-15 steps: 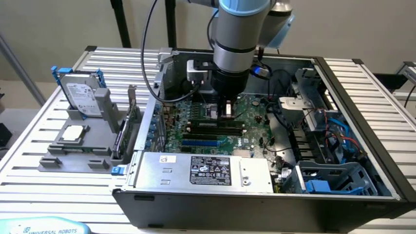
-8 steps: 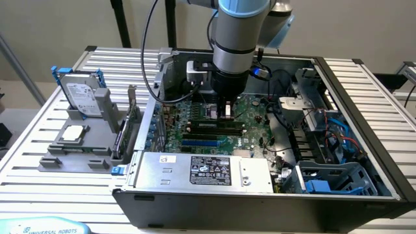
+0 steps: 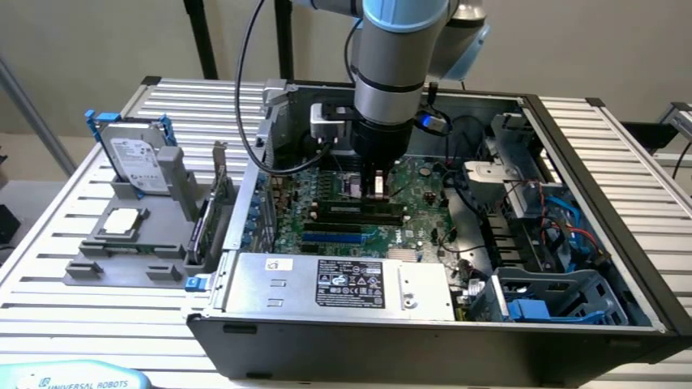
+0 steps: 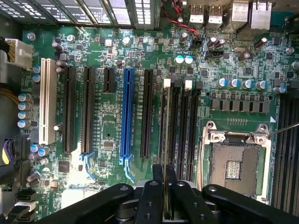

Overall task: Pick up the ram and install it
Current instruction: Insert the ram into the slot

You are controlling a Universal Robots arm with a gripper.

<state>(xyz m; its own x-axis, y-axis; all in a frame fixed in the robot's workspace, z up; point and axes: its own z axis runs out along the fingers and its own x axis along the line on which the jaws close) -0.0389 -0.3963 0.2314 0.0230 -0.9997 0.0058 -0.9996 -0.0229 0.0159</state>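
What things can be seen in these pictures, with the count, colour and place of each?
computer case: one, dark grey, open on the slatted table
motherboard: one, green, inside the case
ram: one, green stick, between the tool's fingers, over the memory slots
long blue slot: one, blue, on the motherboard
power supply: one, silver, at the case's near edge
hard drive: one, silver, upright in a grey holder at the exterior view's left
tool: one, black, shut on the ram

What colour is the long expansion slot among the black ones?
Blue slot, clearest in the wrist view.
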